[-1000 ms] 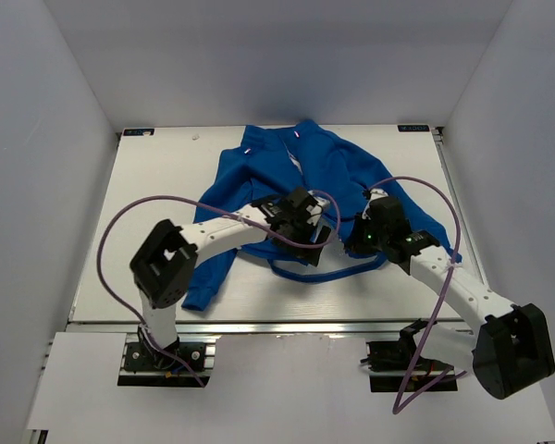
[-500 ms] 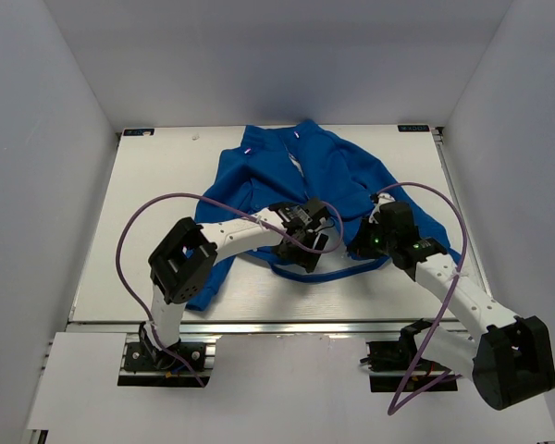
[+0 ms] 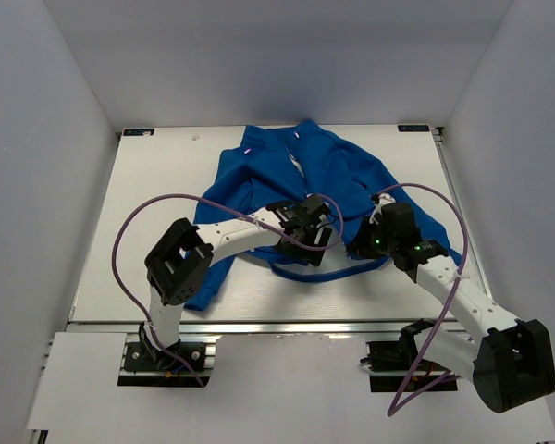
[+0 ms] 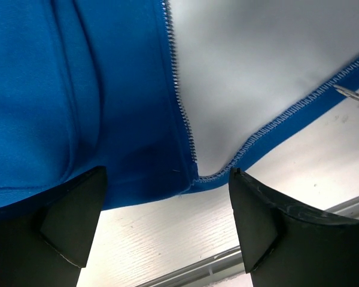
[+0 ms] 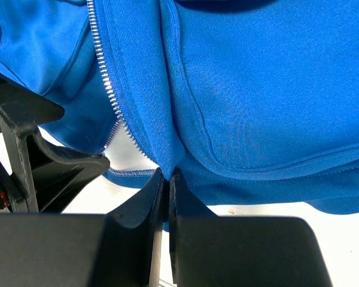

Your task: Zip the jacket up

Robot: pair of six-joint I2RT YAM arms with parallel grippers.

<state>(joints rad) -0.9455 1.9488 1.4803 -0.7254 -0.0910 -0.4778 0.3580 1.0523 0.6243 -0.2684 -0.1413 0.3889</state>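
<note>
Much of jacket hem hidden under arms, right jaws pinching it

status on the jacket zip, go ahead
Left gripper open, straddling bottom end of zipper. Right gripper shut on jacket hem. Zipper unjoined, front open. Purple cables loop over the fabric, nothing else in the way.

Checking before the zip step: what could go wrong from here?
1. Right gripper is shut on only a thin fold of jacket hem; a pull may slip it free.
2. Left gripper is open over the zipper end; closing may catch fleece rather than teeth.
</note>
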